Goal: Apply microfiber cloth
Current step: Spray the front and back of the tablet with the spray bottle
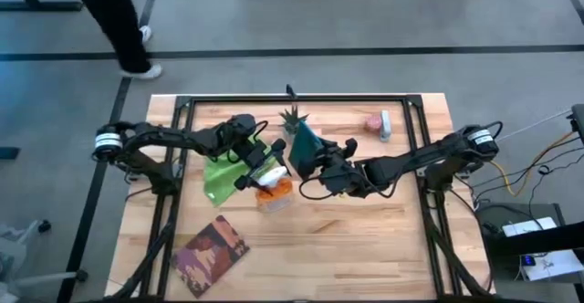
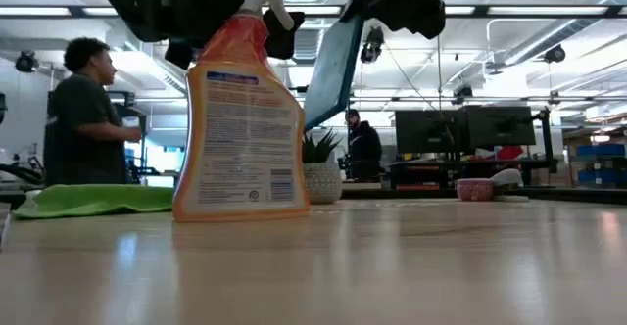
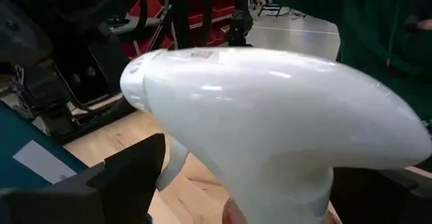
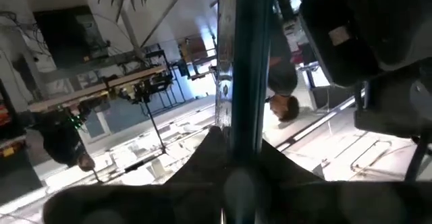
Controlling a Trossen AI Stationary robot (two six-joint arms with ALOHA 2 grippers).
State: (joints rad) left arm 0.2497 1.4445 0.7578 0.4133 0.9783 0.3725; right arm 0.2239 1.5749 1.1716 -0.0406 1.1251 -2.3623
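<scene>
I take the orange spray bottle (image 1: 272, 192) as my landmark. It stands upright near the middle of the table (image 1: 383, 239).

1. Right gripper (image 1: 326, 161): just right of the bottle, raised off the table. Its fingers are clamped on the upper end of the dark tablet (image 1: 305, 150), which the low view shows tilted in the air above and behind the bottle. In the right wrist view the tablet (image 4: 236, 62) runs edge-on out of the closed fingers.

2. Left gripper (image 1: 258, 160): directly at the bottle's white head (image 3: 270, 123), which fills the left wrist view. I cannot tell how far its fingers are parted, nor whether they have hold of the head.

3. Microfiber cloth (image 1: 222, 176): flat on the table just left of the bottle, under the left forearm. Nothing holds it. In the low view the cloth (image 2: 93, 199) lies low beside the bottle's base.

My judgement: the cloth step is not yet begun. To do it well I would:
- clear the left gripper off the bottle without tipping it;
- pinch the cloth near its middle, so a broad fold hangs free;
- keep the right grip firm and the tablet face turned toward the left arm;
- wipe with light, even pressure, since a hard push could lever the tablet out of the fingers.

The small potted plant (image 1: 292, 118) stands just behind the bottle; I would keep the sweep away from it.
</scene>
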